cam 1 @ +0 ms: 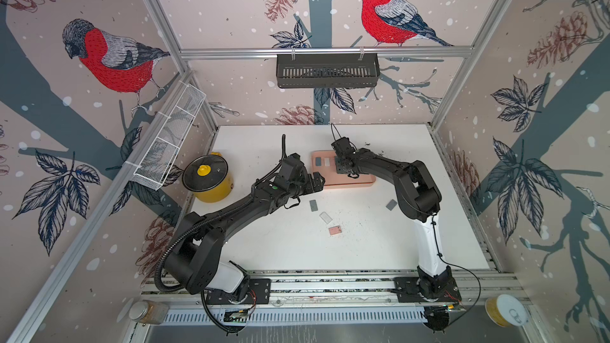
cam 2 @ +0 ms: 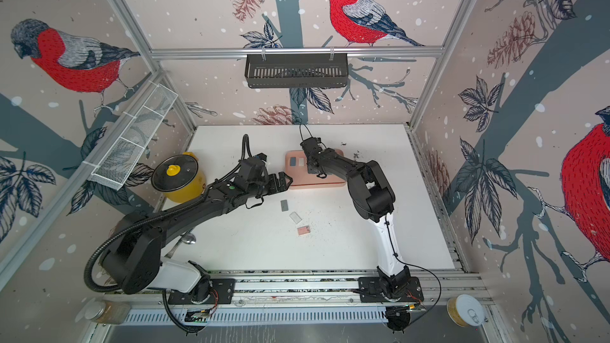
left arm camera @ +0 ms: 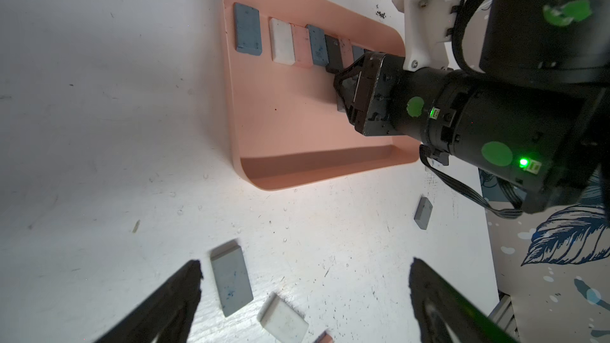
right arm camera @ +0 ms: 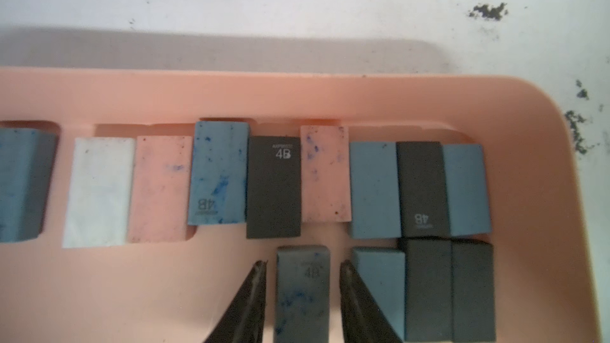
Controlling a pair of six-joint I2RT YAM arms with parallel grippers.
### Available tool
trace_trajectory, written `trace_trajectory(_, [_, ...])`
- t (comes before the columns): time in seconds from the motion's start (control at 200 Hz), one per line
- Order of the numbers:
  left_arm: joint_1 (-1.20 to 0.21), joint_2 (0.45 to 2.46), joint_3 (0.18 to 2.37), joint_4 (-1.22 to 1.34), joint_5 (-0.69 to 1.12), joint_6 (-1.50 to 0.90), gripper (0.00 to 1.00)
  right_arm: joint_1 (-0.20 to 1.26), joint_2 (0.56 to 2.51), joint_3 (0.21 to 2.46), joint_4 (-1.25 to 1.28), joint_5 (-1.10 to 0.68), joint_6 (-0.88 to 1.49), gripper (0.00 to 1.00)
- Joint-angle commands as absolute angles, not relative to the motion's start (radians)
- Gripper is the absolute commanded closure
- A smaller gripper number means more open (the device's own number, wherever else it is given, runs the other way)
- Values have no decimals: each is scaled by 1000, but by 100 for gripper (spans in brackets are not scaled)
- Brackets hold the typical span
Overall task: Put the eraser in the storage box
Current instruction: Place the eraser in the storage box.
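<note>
The salmon-pink storage box (cam 1: pixel 359 181) (right arm camera: pixel 231 94) lies at mid-table with several erasers lined up inside it. My right gripper (cam 1: pixel 341 168) (right arm camera: pixel 303 263) hovers low over the box, open. A dark grey eraser (right arm camera: pixel 303 292) marked 4B lies flat on the box floor between its fingers, with a narrow gap on each side. My left gripper (cam 1: pixel 318 181) (left arm camera: pixel 305 265) is open wide just left of the box, holding nothing. Loose on the table are a grey eraser (cam 1: pixel 313 205) (left arm camera: pixel 231 280), a white one (cam 1: pixel 325 217) (left arm camera: pixel 282 320), a pink one (cam 1: pixel 335 230) and another grey one (cam 1: pixel 391 205).
A yellow pot (cam 1: pixel 211 179) with a glass lid stands at the table's left. A white mesh basket (cam 1: pixel 168 146) hangs on the left wall and a black slotted basket (cam 1: pixel 326 70) on the back rail. Dark crumbs (right arm camera: pixel 488 11) lie behind the box.
</note>
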State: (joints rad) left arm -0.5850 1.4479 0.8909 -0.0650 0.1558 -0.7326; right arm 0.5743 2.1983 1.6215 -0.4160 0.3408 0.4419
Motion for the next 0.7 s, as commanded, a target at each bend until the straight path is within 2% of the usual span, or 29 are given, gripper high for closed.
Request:
trace_trajectory(0.0, [-583, 1442, 893, -51, 155, -723, 3, 581, 2212, 1638, -441, 394, 431, 60])
trace_trajectory(0.695, [-584, 1445, 895, -56, 152, -717, 3, 601, 2250, 1678, -504, 517, 428, 58])
